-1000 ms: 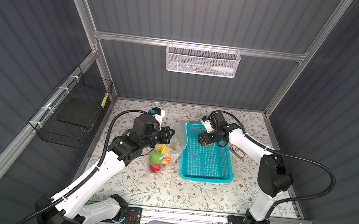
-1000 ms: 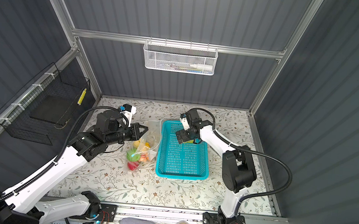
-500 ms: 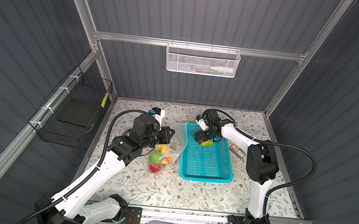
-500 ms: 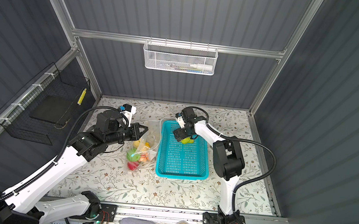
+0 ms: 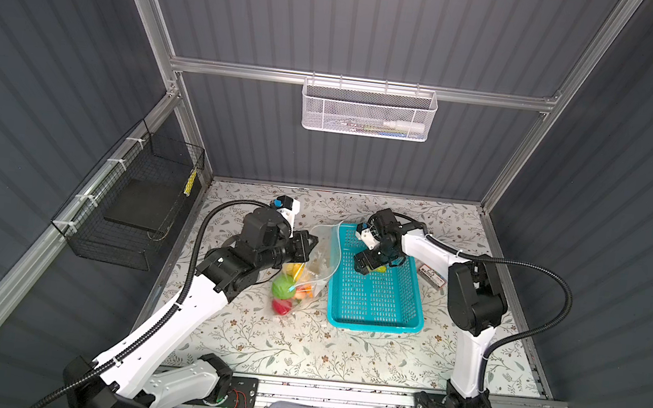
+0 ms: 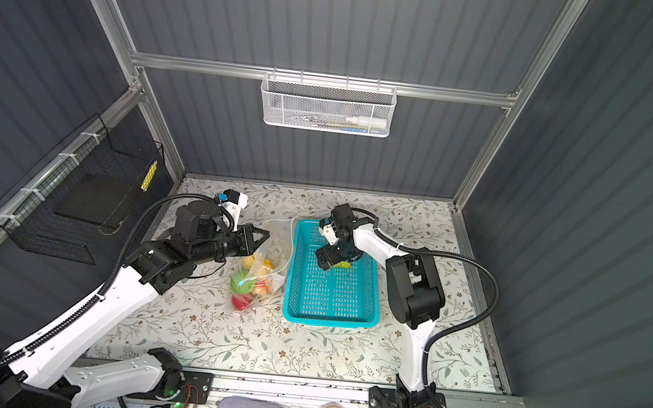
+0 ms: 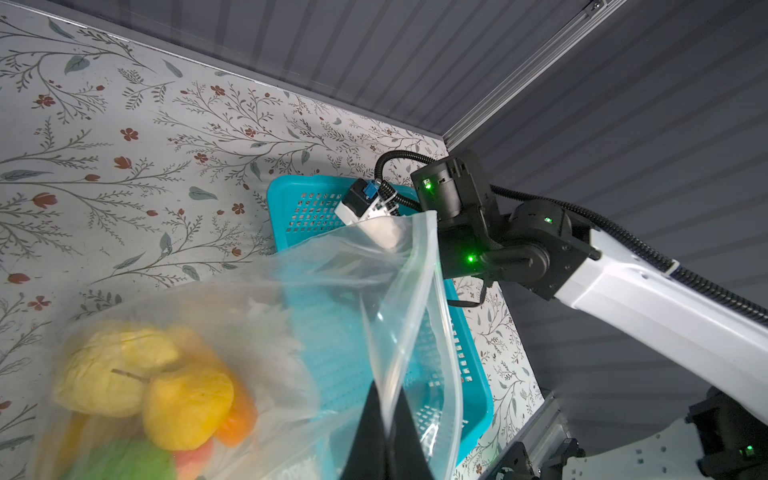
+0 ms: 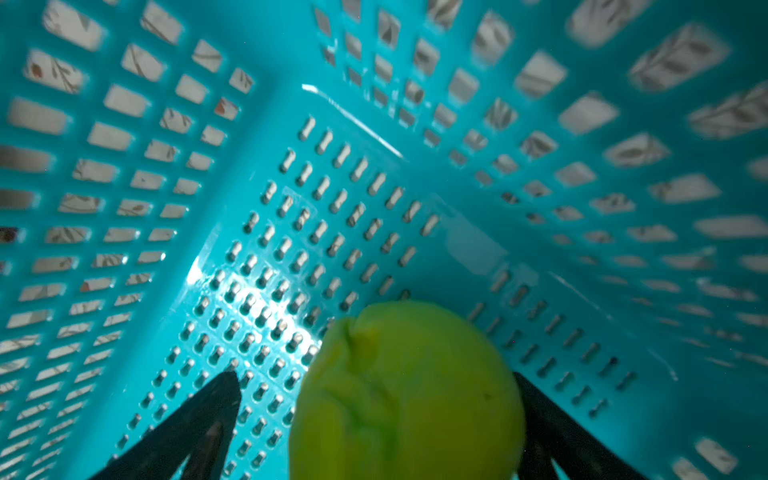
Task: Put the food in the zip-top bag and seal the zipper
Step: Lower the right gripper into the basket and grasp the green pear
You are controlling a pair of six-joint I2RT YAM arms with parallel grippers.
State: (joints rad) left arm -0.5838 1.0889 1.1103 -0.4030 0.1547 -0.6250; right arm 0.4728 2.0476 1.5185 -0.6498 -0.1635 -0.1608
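Well, our left gripper (image 7: 384, 401) is pinched tight on an edge of the zip-top bag (image 5: 321, 256), which lies just beside the teal basket (image 5: 378, 303) with its mouth gaping; most of the food (image 5: 286, 288) sits inside the bag. Our right gripper (image 5: 369, 265) hangs low in the basket, jaws spread wide either side of a yellow-green fruit (image 8: 407, 390), not clamped on it
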